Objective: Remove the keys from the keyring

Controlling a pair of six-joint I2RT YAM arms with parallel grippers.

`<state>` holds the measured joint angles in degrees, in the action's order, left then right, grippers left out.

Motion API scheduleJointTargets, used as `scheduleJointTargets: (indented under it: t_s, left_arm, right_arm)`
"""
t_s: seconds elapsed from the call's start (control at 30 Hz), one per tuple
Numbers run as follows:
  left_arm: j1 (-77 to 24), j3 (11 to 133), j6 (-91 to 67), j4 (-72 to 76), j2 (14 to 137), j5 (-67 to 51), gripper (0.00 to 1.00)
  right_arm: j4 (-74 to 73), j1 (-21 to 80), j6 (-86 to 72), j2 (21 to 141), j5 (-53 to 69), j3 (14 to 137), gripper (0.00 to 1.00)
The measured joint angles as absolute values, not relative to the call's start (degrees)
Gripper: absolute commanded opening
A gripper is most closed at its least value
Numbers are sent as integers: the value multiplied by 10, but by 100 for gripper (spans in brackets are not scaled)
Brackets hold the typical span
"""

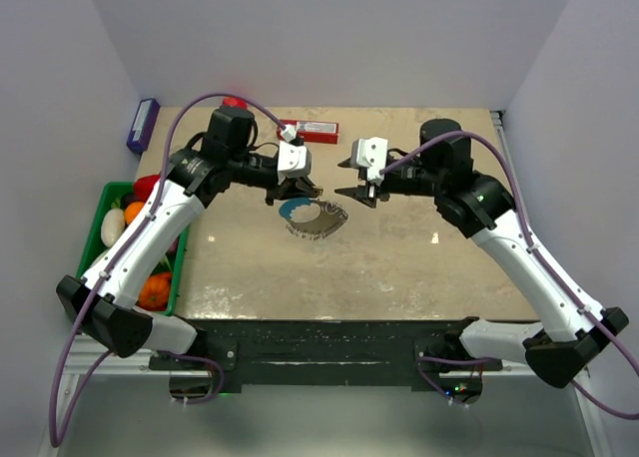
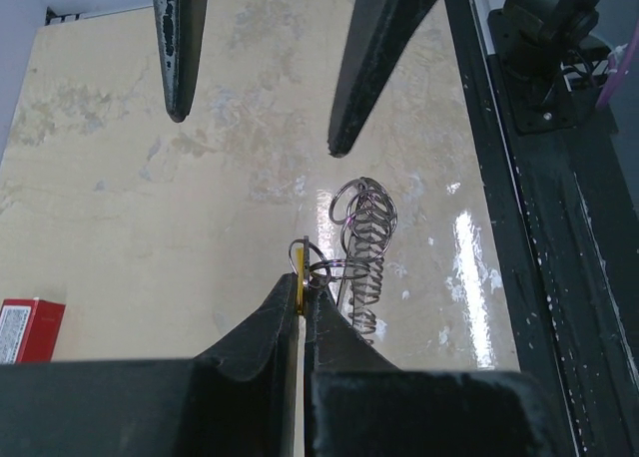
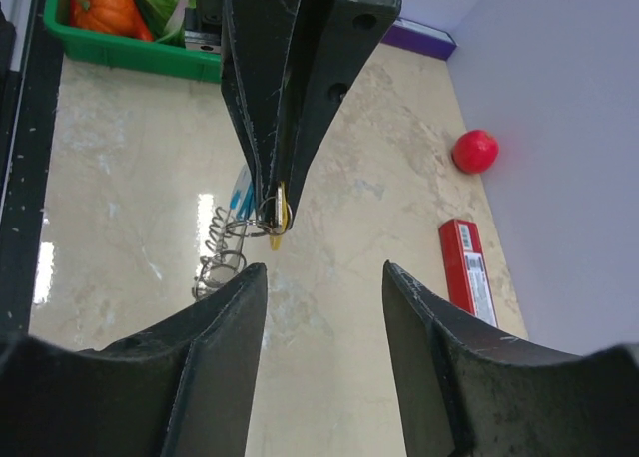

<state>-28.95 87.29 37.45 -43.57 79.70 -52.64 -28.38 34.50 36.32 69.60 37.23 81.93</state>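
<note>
One beige mottled tabletop [image 1: 399, 267], pale walls [image 1: 329, 38] around, left hand [image 1: 293, 190] clamped on brass key [image 3: 281, 218], right hand [image 3: 324, 277] apart

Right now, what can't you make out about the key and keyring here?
The key: only an edge shows in the right wrist view; the left end effector covers the rest.
How it joins the keyring: left wrist view, hidden behind that end effector.
Top view: key too small to find.
</note>
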Motion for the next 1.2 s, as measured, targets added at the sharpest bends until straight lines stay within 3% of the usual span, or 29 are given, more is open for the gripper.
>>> scheduleJointTargets:
  t_s: [0.27, 0.8, 0.97, 1.2]
  left_arm:
    - [-289, 876, 386, -450, 806, -547, 0]
    - [-291, 878, 387, -456, 819, -555, 0]
    - [-294, 883, 387, -457, 827, -559, 0]
    - [-297, 884, 388, -465, 834, -560, 0]
  right_arm:
    - [-291, 346, 368, 697, 397, 819, 38]
    - [-282, 364, 346, 725, 430, 796, 37]
    - [-277, 371, 340, 740, 425, 796, 31]
    - [-273, 375, 334, 747, 415, 796, 11]
